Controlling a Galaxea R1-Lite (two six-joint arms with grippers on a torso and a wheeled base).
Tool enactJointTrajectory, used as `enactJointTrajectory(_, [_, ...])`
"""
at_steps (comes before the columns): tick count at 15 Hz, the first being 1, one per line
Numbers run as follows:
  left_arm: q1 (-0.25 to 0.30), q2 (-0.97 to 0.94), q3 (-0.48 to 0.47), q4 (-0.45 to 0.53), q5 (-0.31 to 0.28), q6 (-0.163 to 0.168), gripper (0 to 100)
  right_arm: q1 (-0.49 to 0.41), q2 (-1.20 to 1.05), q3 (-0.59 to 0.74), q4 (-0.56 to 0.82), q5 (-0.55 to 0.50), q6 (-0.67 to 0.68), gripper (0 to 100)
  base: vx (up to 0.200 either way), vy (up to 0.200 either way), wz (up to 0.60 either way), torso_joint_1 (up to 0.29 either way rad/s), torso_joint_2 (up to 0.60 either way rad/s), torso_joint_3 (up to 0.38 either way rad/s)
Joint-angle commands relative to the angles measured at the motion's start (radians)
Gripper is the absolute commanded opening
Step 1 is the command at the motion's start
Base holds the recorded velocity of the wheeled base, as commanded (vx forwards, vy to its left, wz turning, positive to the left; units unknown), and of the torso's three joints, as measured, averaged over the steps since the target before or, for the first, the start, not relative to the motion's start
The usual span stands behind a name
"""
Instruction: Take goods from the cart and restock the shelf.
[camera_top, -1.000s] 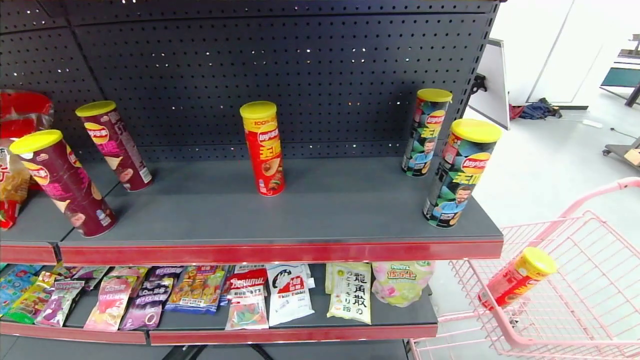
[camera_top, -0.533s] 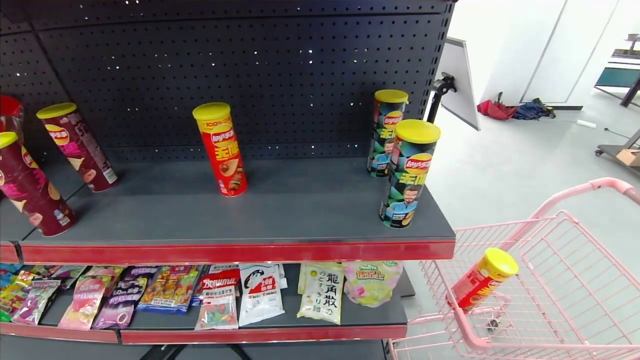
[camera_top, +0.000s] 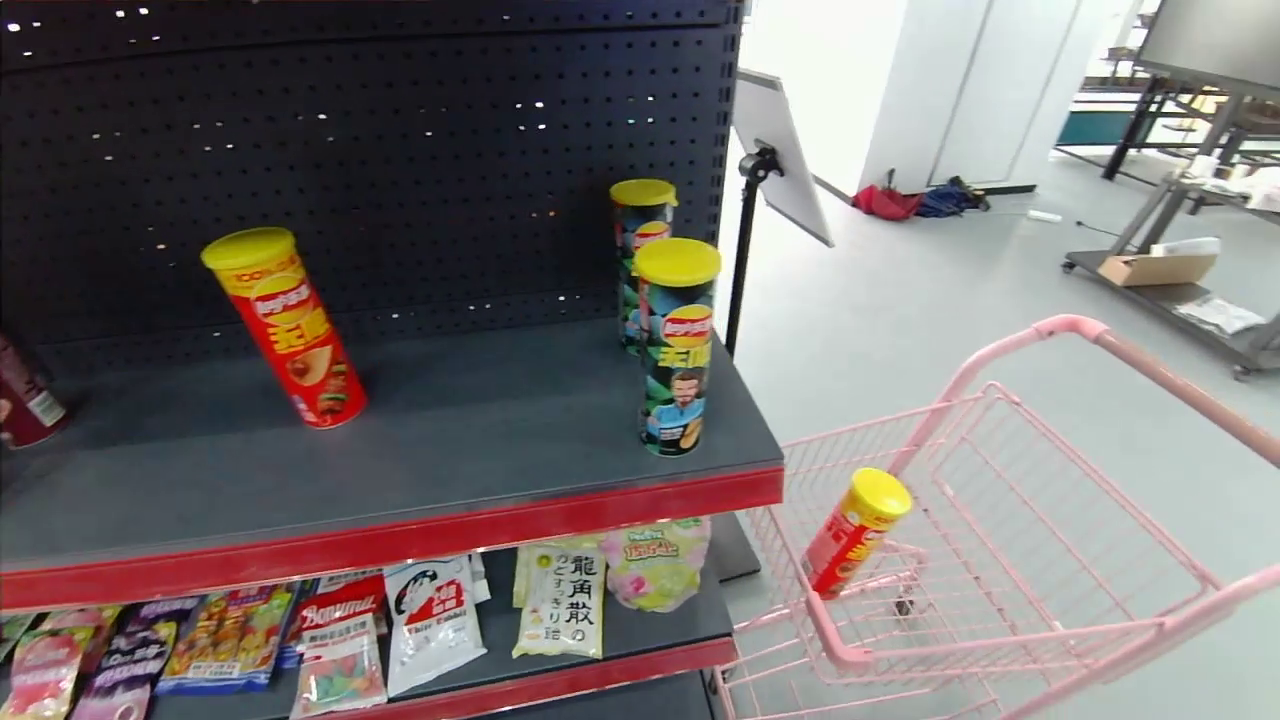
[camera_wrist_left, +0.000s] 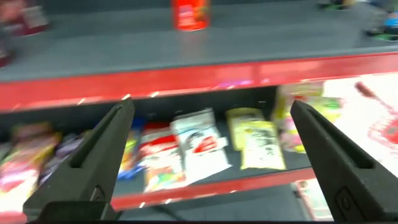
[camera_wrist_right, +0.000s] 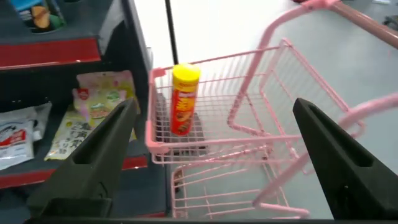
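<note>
Because nothing has been lifted yet, both arms are held low before the shelving with fingers spread. The left gripper (camera_wrist_left: 211, 109) is wide open and empty, facing the snack packets (camera_wrist_left: 198, 146) on the lower tier. The right gripper (camera_wrist_right: 214, 106) is equally wide open and empty, looking toward the pink cart (camera_top: 1070, 326). The one item to fetch, a red can (camera_top: 856, 535) with a yellow lid, leans tilted in the cart's near corner by the shelf end. Its lid is uppermost, which should leave its body free for a side grasp, probably by the right arm as the nearer one. On the upper shelf (camera_top: 470, 440) a matching can (camera_top: 287, 328) stands alone with bare board beside it, likely the slot to fill. Two dark patterned cans (camera_top: 678, 350) stand one behind the other at the shelf's right end. Against the earlier pictures the whole head view has slid leftward, so the camera has turned right toward the cart. The cans and cart themselves seem not to have moved.
</note>
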Motion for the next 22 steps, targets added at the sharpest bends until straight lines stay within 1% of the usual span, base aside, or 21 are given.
enactJointTrajectory(1, [0.000, 0.001, 0.000, -0.001, 0.000, -0.001, 100, 0.000, 0.000, 0.000, -0.001, 0.001, 0.000, 100, 0.000, 0.000, -0.60, -0.007, 0.00, 0.002])
enactJointTrajectory(6, [0.000, 0.001, 0.000, -0.001, 0.000, 0.001, 100, 0.000, 0.000, 0.000, -0.001, -0.005, -0.002, 100, 0.000, 0.000, 0.00, 0.000, 0.00, 0.000])
enactJointTrajectory(16, [0.000, 0.001, 0.000, -0.001, 0.000, -0.001, 100, 0.000, 0.000, 0.000, -0.001, -0.005, -0.002, 100, 0.000, 0.000, 0.00, -0.141, 0.35, 0.204])
enactJointTrajectory(22, [0.000, 0.001, 0.000, -0.001, 0.000, -0.001, 100, 0.000, 0.000, 0.000, -0.001, -0.005, 0.000, 100, 0.000, 0.000, 0.00, -0.159, 0.43, 0.264])
